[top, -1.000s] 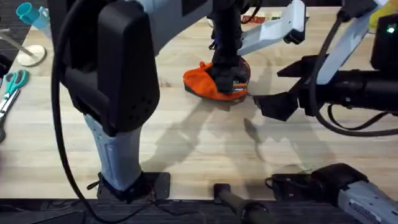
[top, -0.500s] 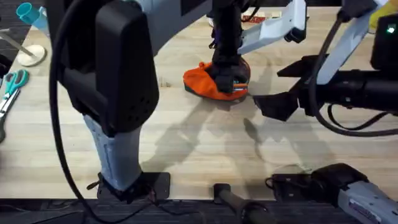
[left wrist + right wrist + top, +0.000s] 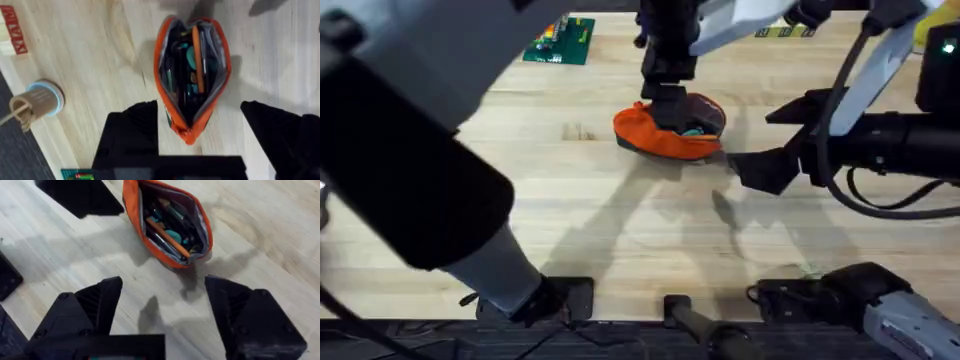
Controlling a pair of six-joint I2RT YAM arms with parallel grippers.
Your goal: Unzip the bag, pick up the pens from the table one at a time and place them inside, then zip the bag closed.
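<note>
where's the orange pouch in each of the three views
Overhead: the bag lies on the table at upper centre, under the left gripper.
Left wrist: upper centre, mouth gaping, above the fingers.
Right wrist: upper centre, open, beyond the fingers.
Shared landmark: the orange pen inside the open mouth, also seen from the right wrist.

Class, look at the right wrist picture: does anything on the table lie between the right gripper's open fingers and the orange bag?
Nothing visible does. Bare table lies between the right gripper and the bag, which stands open with pens inside.
</note>
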